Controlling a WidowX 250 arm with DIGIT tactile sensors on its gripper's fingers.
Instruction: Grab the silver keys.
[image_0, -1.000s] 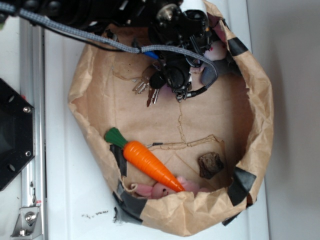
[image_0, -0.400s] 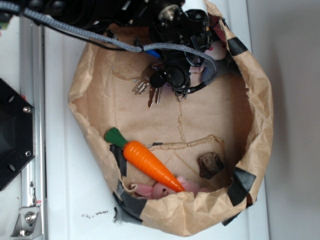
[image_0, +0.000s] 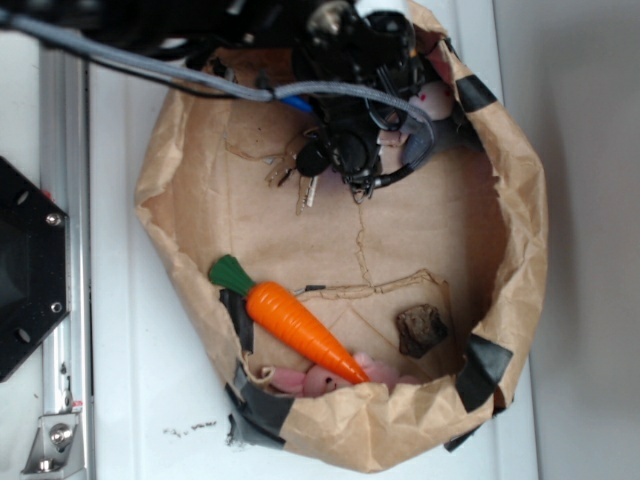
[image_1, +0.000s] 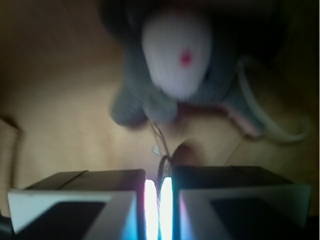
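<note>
In the exterior view, the gripper is at the upper middle of the brown paper bag, and most of it is covered by its own black body and cables. The silver keys hang out from under it toward the left and a little downward in the picture. Their blades point down and left, away from the gripper, so the long axis of the bunch runs on a diagonal. The ring end is under the gripper, touching it as far as I can judge. The keys look shiny and pale, with a dark head next to them; the fob I cannot make out. The toy carrot lies well apart, at the lower left of the bag.

In the wrist view, the two fingers are almost together, with only a thin bright slit between them. A thin dark ring rises out of this slit, so I judge the jaws are closed on the key ring. Just beyond lies a blurred grey and white soft toy on the paper floor.
</note>
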